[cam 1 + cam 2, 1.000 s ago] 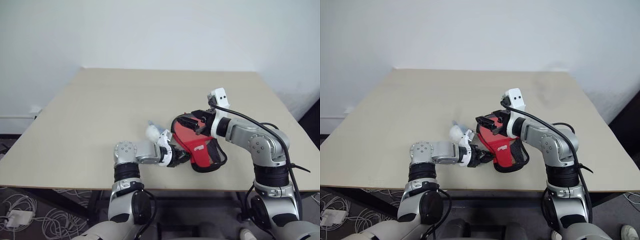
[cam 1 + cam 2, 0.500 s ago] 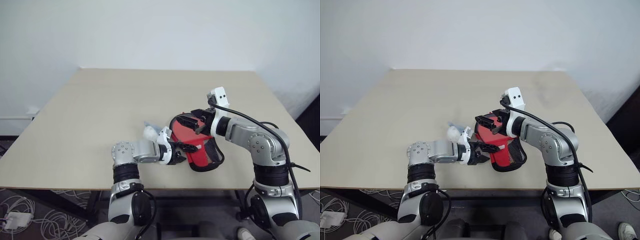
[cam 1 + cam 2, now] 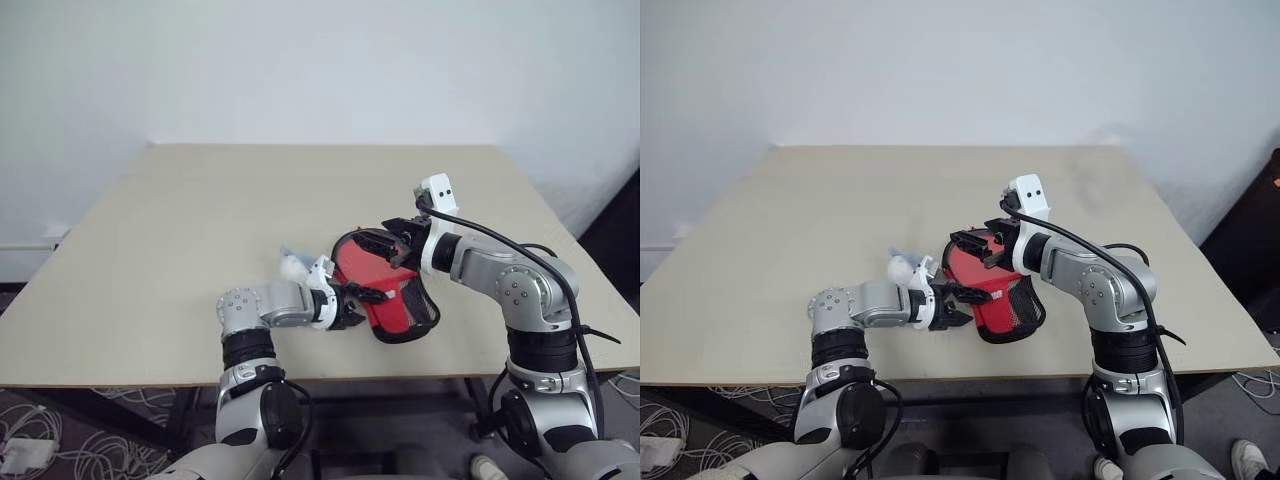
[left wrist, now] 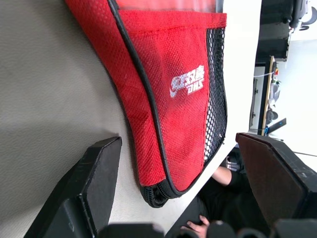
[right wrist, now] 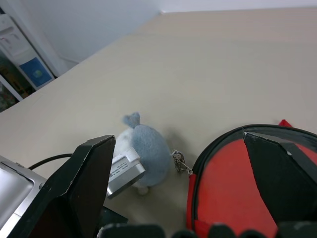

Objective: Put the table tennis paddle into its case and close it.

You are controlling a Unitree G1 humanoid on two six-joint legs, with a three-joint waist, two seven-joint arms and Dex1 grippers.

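The case (image 3: 392,297) lies red side up on the table (image 3: 180,220), its white logo and mesh patch (image 4: 215,89) plain in the left wrist view. My left gripper (image 3: 358,303) is open at the narrow zipped end, one finger (image 4: 94,183) on each side, gripping nothing. My right gripper (image 3: 385,245) hovers open over the round far end (image 5: 233,183). The table tennis paddle is hidden.
A pale bluish-white plush wad (image 3: 293,265) on a small metal clip (image 5: 179,161) lies just left of the case, beside my left wrist. The table's near edge runs close under the case. A person's hand (image 4: 200,221) shows below that edge.
My left gripper has gone from nearly shut at the case's narrow end to open, letting go there. The right arm stayed still. The camera view shifted slightly.
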